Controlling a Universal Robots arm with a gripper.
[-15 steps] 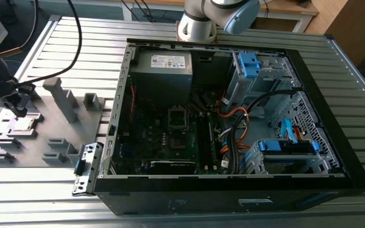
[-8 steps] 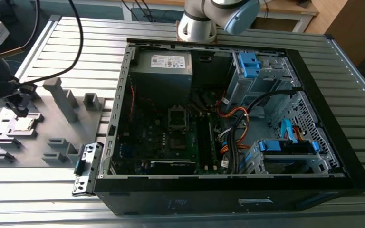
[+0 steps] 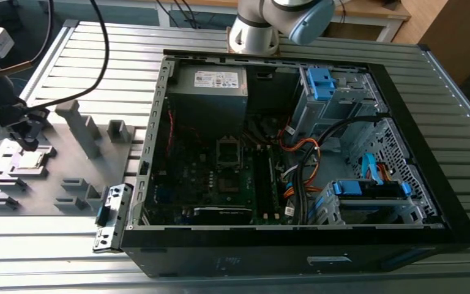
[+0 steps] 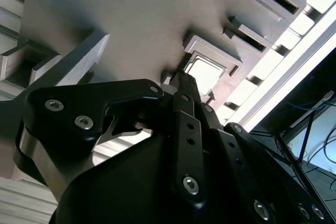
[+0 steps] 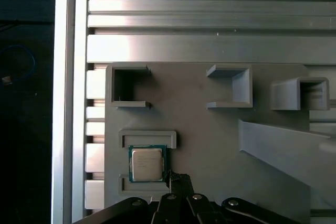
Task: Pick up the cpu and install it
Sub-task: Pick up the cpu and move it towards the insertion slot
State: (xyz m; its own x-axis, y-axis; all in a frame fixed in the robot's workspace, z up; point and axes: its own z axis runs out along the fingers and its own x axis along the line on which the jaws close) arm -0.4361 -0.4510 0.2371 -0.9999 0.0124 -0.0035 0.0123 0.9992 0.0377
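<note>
Exterior view: the open black computer case (image 3: 300,153) lies on a slatted table (image 3: 96,55). At the exterior view's left, a grey fixture plate (image 3: 55,190) holds the cpu (image 3: 31,160) flat in a framed recess. The gripper (image 3: 27,142), jaws drawn together and empty, hangs just beside the cpu's edge.

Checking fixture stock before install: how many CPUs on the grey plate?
1. The cpu lies in a framed nest on the grey plate, just beside the gripper. The gripper covers part of the plate, so another could be hidden.
</note>
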